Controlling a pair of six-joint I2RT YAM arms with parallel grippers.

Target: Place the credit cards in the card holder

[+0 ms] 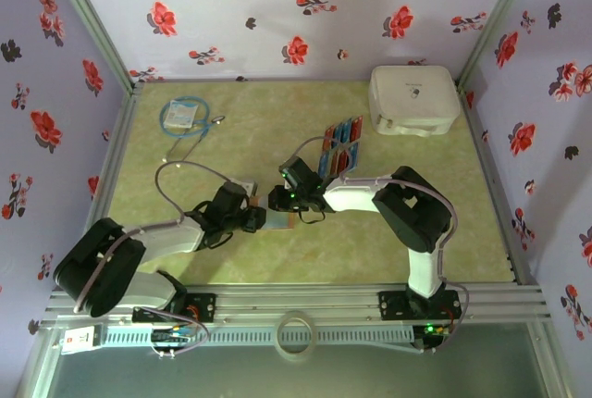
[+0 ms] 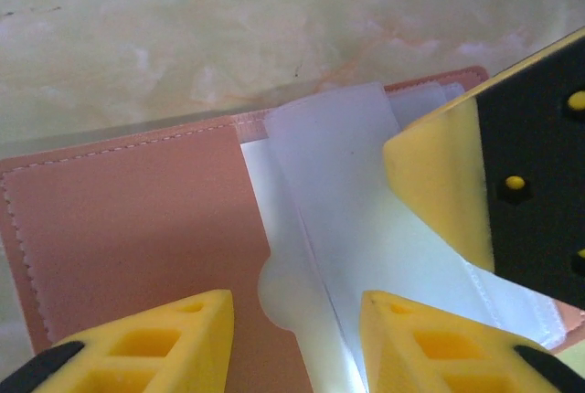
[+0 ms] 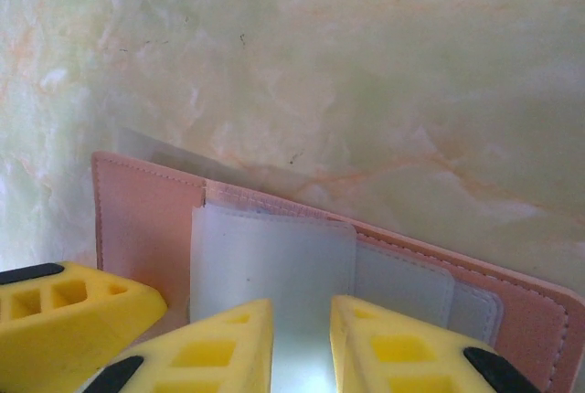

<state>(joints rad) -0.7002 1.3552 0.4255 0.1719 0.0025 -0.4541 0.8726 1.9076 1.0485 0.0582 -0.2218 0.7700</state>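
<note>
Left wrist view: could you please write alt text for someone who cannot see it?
An open reddish-brown card holder with clear pockets lies on a green table beneath the open left gripper; the right gripper's finger rests on its pockets.

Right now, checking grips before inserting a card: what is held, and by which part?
The right end effector holds nothing, its fingers apart over the clear pockets; the open left end effector holds nothing.

The left gripper (image 1: 253,219) and right gripper (image 1: 277,200) crowd the card holder (image 1: 281,220) mid-table, credit cards (image 1: 340,148) just behind, a white box (image 1: 413,99) back right; bare table (image 1: 370,250) flanks them.
</note>
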